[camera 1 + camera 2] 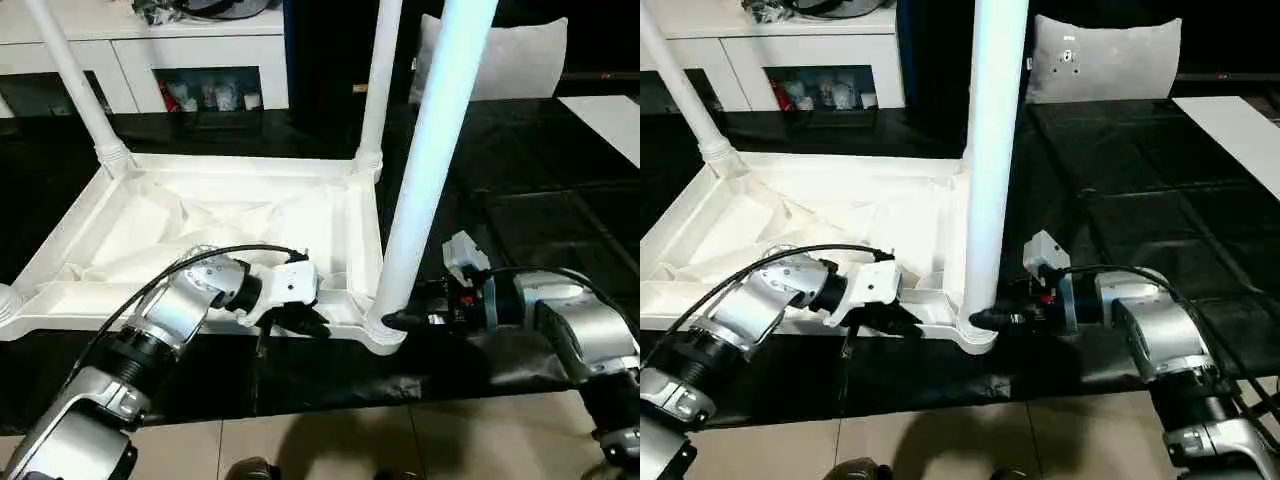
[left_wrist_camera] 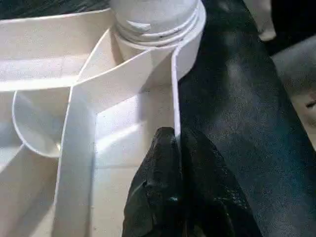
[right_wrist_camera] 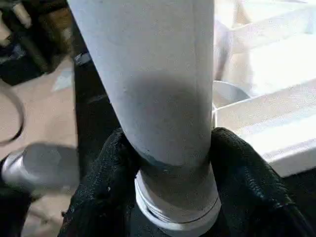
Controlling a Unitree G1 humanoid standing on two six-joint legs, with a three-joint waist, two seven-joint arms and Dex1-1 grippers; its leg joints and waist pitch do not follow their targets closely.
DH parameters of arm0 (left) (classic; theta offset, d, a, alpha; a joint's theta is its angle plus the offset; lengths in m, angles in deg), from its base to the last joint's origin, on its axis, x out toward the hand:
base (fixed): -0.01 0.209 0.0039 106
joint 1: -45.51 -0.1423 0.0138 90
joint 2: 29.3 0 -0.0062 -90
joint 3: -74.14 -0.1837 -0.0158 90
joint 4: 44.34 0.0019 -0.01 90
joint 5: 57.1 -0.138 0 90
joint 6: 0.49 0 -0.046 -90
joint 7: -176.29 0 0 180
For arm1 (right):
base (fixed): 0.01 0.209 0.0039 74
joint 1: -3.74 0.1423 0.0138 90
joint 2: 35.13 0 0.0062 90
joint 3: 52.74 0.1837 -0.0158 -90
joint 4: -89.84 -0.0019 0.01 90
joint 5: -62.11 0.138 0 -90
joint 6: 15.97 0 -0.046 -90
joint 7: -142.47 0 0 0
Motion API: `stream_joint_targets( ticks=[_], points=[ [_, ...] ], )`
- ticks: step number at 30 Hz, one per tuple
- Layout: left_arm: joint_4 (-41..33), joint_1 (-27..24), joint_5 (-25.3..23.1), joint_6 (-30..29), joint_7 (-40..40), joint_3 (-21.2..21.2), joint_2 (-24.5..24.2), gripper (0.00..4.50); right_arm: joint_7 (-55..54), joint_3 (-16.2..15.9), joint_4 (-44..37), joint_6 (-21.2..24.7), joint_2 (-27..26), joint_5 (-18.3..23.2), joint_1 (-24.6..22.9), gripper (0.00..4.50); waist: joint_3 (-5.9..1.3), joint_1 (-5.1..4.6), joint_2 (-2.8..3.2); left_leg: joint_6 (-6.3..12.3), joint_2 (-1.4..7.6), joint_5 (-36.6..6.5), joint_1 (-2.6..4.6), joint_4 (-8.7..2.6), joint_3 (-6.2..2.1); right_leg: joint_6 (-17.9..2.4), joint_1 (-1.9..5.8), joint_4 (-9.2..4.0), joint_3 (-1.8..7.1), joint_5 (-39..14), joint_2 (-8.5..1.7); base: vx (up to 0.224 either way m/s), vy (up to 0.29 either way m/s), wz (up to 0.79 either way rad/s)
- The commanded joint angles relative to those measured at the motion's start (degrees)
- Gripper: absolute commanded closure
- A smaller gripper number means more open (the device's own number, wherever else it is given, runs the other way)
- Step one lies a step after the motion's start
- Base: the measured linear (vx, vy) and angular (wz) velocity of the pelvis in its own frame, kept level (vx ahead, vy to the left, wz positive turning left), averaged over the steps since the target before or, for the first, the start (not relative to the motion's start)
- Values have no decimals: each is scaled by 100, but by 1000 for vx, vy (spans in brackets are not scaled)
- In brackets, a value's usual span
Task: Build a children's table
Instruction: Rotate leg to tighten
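Centrally, the right gripper clasps the near leg just above its threaded collar, black fingers on either side. Leg axis: upright, seated in the corner socket. The left gripper pinches the rim of the inverted table, a smooth, ribbed white plastic tray.

Black mat on a raised table top

The upturned white children's table lies directly on the mat, its ribbed underside up, one long edge beside the mat's near edge. A pale cushion rests at the mat's far edge. Beige tiles show along the near side.
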Motion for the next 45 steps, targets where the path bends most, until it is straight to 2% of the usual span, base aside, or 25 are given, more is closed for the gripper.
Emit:
stream_joint_targets(
  ticks=[1, 3, 4, 5, 6, 8, 10, 11, 13, 14, 15, 17, 20, 22, 24, 26, 27, 28, 30, 32, 33, 36, 40, 44, 45],
  points=[
    [-110, 48, 76, -217, -275, -134, 467, 450, -857, 61, -49, 248, -461, 50, 182, 258, -338, -44, -79, 163, 272, -1779, 92, -449, -111, -675, 234, -540, 287, -3146, -406, 0, 0, 0],
    [-81, 75, 75, -256, -346, -114, 524, 450, -1053, 88, -2, 282, -550, 2, 225, 259, -320, -92, -86, 103, 238, -1902, 109, -440, -130, -516, 223, -599, 249, -3511, -412, 0, 0, 0],
    [33, 186, 91, -478, -691, 4, 764, 450, -1713, 199, 249, 354, -844, -150, 377, 259, -312, -136, -76, 73, 224, -1976, 108, -433, -141, -427, 215, -620, 229, -3677, -412, 0, 0, 0],
    [91, 249, 81, -589, -877, 59, 875, 450, -2051, 254, 376, 408, -965, -238, 451, 259, -295, -208, -106, 48, 195, -2043, 93, -418, -150, -330, 211, -660, 182, -3856, -396, 0, 0, 0],
    [120, 281, 75, -646, -973, 87, 931, 450, -2222, 281, 441, 436, -1025, -284, 489, 259, -300, -229, -81, 8, 198, -2081, 99, -413, -168, -300, 215, -659, 162, -3910, -405, 0, 0, 0],
    [289, 464, 56, -975, -1556, 279, 1240, 450, -3042, 409, 663, 554, -1299, -506, 628, 259, -303, -377, -64, -35, 187, -2291, 112, -405, -203, -174, 222, -725, 81, -3957, -393, 0, 0, 0],
    [435, 621, 51, -1227, -2049, 457, 1485, 450, -3734, 583, 855, 704, -1546, -600, 757, 259, -319, -480, -58, -12, 216, -2312, 41, -448, -245, -212, 288, -698, 72, -3653, -396, 0, 0, 0],
    [531, 726, 33, -1352, -2393, 582, 1653, 450, -4083, 669, 947, 699, -1671, -667, 815, 259, -316, -522, -46, 15, 234, -2370, 27, -469, -253, -267, 287, -693, 86, -3466, -394, 0, 0, 0],
    [601, 811, -42, -1409, -2753, 701, 1829, 450, -4313, 527, 965, 402, -1676, -960, 804, 259, -363, -544, -52, 63, 226, -2229, 50, -462, -230, -435, 277, -667, 128, -3056, -408, 0, 0, 0],
    [601, 811, -42, -1409, -2753, 701, 1829, 450, -4313, 527, 965, 402, -1676, -960, 804, 259, -367, -550, -60, 113, 230, -2109, 19, -469, -221, -511, 293, -646, 153, -2868, -413, 0, 0, 0],
    [566, 808, -52, -1463, -2757, 710, 1875, 450, -4321, 575, 964, 343, -1729, -892, 805, 259, -371, -544, -62, 227, 229, -1881, -31, -473, -202, -651, 316, -597, 193, -2533, -413, 0, 0, 0],
    [544, 800, -80, -1456, -2713, 679, 1874, 450, -4303, 658, 949, 369, -1796, -784, 813, 190, -402, -510, -78, 411, 219, -1483, -20, -440, -147, -935, 309, -531, 251, -1975, -408, 0, 0, 0],
    [558, 790, -125, -1417, -2687, 649, 1871, 450, -4230, 700, 860, 407, -1847, -715, 801, 188, -407, -456, -75, 534, 218, -1205, 1, -414, -105, -1103, 297, -508, 269, -1751, -399, 0, 0, 0],
    [564, 758, -204, -1357, -2647, 586, 1795, 450, -4181, 580, 833, 359, -1745, -866, 749, 156, -424, -348, -75, 591, 227, -903, -1, -403, -92, -1160, 311, -453, 281, -1519, -395, 0, 0, 0],
    [606, 736, -314, -1216, -2665, 502, 1682, 450, -4203, 524, 880, 253, -1645, -951, 709, 150, -412, -308, -110, 587, 217, -861, -18, -396, -86, -1156, 313, -430, 290, -1537, -388, 0, 0, 0],
    [633, 726, -371, -1134, -2659, 477, 1606, 450, -4117, 583, 888, 193, -1583, -868, 681, 142, -420, -254, -96, 565, 227, -848, -4, -398, -85, -1103, 322, -424, 295, -1618, -402, 0, 0, 0],
    [633, 703, -392, -1060, -2589, 457, 1531, 450, -3937, 650, 876, 100, -1505, -770, 642, 115, -419, -238, -92, 556, 227, -863, -3, -402, -82, -1074, 319, -433, 291, -1654, -392, 0, 0, 0],
    [629, 689, -400, -1018, -2541, 444, 1490, 450, -3826, 692, 867, 41, -1465, -723, 618, 109, -416, -224, -89, 551, 238, -912, 5, -406, -82, -1050, 314, -437, 293, -1682, -386, 0, 0, 0],
    [642, 642, -433, -843, -2374, 387, 1352, 450, -3213, 732, 765, -70, -1235, -532, 508, 106, -406, -220, -72, 537, 247, -984, 8, -418, -91, -1048, 310, -447, 289, -1719, -382, 0, 0, 0],
    [655, 584, -469, -720, -2213, 322, 1213, 450, -2717, 722, 680, -152, -978, -441, 410, 70, -398, -216, -81, 543, 252, -1111, 7, -421, -94, -1022, 319, -455, 285, -1796, -377, 0, 0, 0],
    [665, 570, -478, -671, -2164, 298, 1173, 450, -2608, 716, 673, -177, -904, -432, 392, 65, -398, -211, -65, 542, 266, -1176, 15, -424, -98, -1005, 315, -460, 287, -1846, -378, 0, 0, 0],
    [636, 457, -445, -322, -1763, 168, 898, 450, -2120, 737, 741, -375, -474, -402, 370, 38, -396, -189, -79, 508, 268, -1211, 13, -426, -97, -1030, 312, -458, 291, -1877, -384, 0, 0, 0],
    [527, 326, -358, -34, -1077, -9, 552, 450, -1374, 565, 859, -587, 5, -454, 384, 7, -393, -134, -93, 485, 268, -1234, 24, -423, -82, -1007, 309, -467, 292, -2063, -395, 0, 0, 0],
    [456, 263, -289, 108, -725, -79, 426, 450, -1220, 485, 935, -762, 126, -528, 409, 7, -407, -99, -93, 477, 284, -1191, 28, -421, -85, -1040, 303, -443, 289, -2044, -399, 0, 0, 0],
    [374, 222, -226, 211, -430, -155, 333, 450, -977, 365, 930, -956, 211, -582, 405, 7, -402, -104, -95, 479, 281, -1196, 23, -421, -83, -1044, 301, -446, 288, -2053, -396, 0, 0, 0]
  ],
)
